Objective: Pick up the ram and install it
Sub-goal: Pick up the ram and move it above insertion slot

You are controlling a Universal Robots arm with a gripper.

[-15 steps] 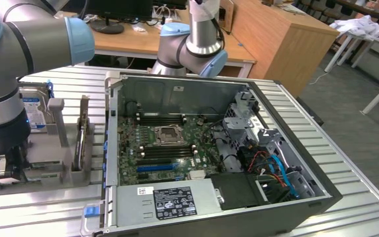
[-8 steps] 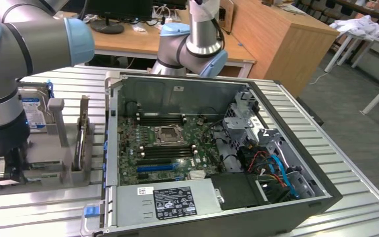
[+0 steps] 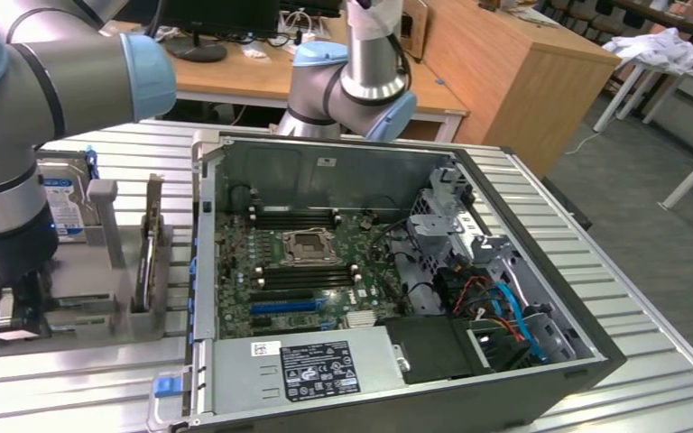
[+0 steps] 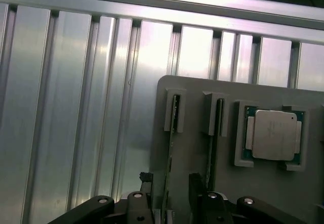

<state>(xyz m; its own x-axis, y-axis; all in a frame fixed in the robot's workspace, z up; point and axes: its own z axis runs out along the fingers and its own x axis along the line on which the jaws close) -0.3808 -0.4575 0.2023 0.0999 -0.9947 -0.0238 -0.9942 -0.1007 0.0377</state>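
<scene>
looking down past your gripper (image 4: 170,179), you see the jaws spread wide and holding nothing, with one finger on each side of the ram (image 4: 173,128). it stands on edge in a slot of the grey holder (image 4: 192,148), its long axis running straight away from the jaws. a second stick (image 4: 216,133) stands parallel just beside one finger, so room there is tight. beyond it sits the cpu (image 4: 273,135). the other side is bare slatted table (image 4: 76,107). the open case (image 3: 563,374) lies well apart.
</scene>
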